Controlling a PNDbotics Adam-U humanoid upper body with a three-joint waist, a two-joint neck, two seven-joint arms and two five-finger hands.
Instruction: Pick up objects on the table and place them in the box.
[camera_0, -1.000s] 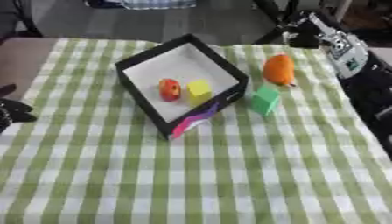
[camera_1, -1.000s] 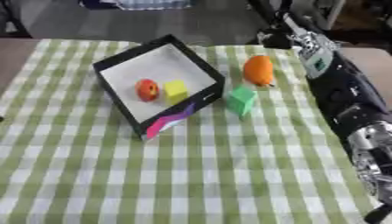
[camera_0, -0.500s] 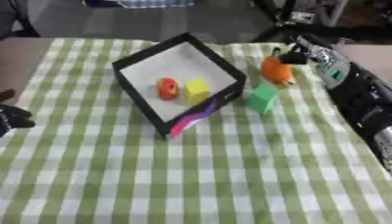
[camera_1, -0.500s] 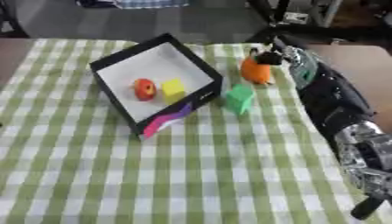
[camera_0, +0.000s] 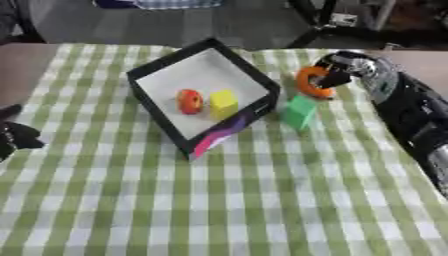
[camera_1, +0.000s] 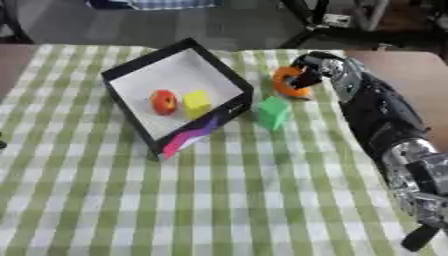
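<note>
Right hand (camera_1: 319, 67) curled round orange object (camera_1: 287, 81), at my fingertips. Box (camera_0: 147, 80) to hand's left, green block (camera_0: 299, 112) just below-left. I'd lift clear over rim first. Left hand (camera_0: 16, 136) idle, fingers unclear.

A lab-like test room: a green-checked cloth (camera_0: 219, 200) covers the tabletop, with black metal stands (camera_0: 319, 22) on grey floor behind.

Green block (camera_0: 299, 112) stands just beside the box (camera_0: 150, 74) wall.
</note>
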